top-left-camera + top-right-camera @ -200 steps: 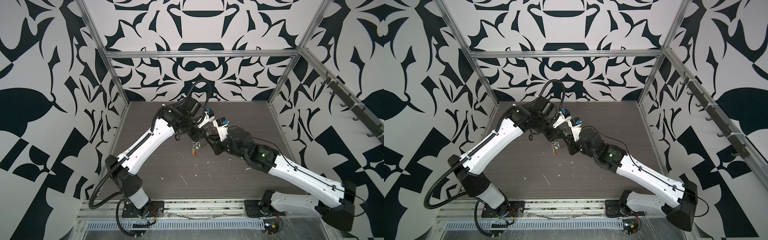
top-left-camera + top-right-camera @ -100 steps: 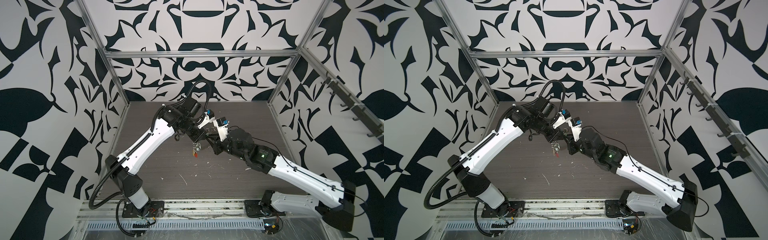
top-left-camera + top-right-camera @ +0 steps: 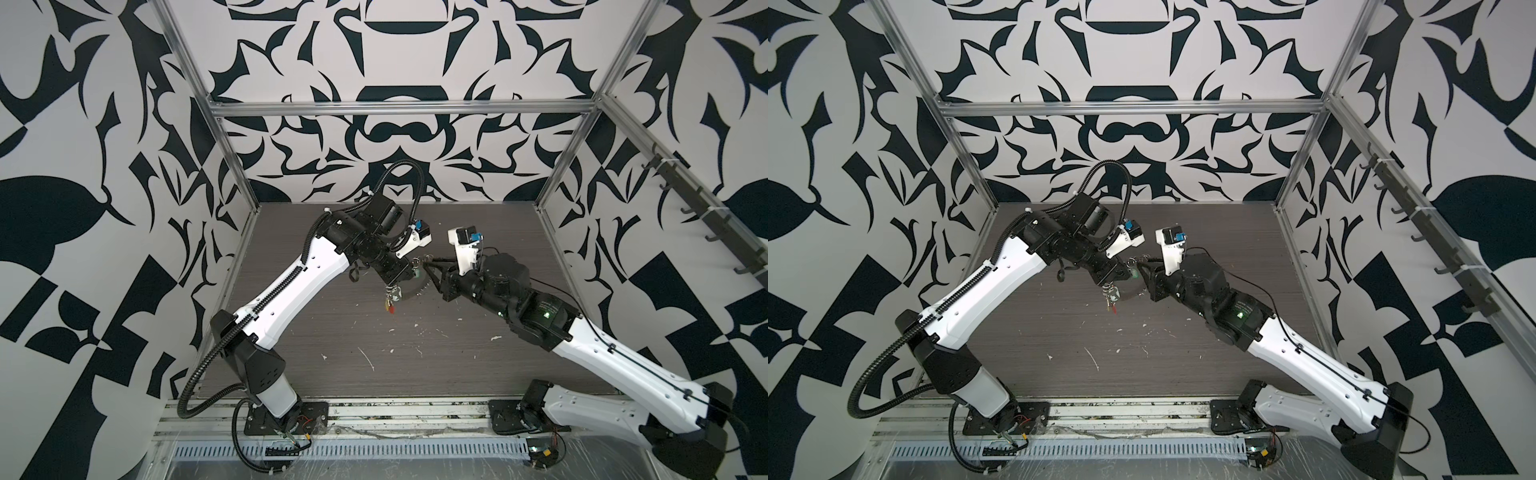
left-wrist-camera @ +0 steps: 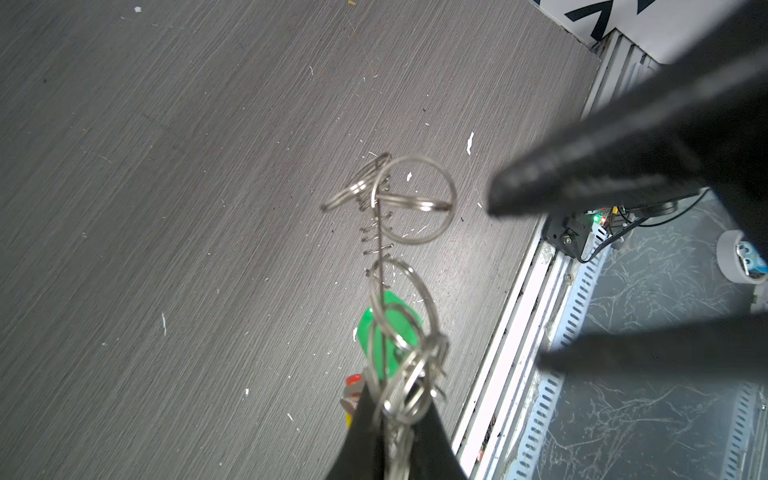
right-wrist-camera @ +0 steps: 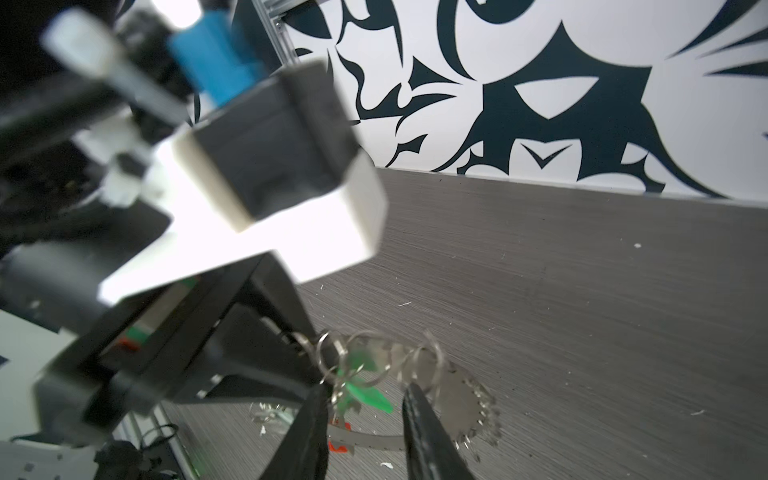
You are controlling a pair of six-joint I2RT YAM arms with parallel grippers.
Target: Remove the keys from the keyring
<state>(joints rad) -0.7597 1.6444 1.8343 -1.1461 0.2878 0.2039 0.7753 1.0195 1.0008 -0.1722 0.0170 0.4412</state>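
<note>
Bright, even light; faint shadows on the surface (image 3: 415,365). Top views bow at edges. Right pincer (image 4: 515,278) blurred close-up; white camera mount (image 5: 291,232) blown out.

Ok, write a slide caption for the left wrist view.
Left gripper pinches the keyring edge-on above the grey table, green tag hanging on it, right gripper open alongside.

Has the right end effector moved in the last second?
Yes. The right end effector has backed off rightward, toward the rear right corner post.
</note>
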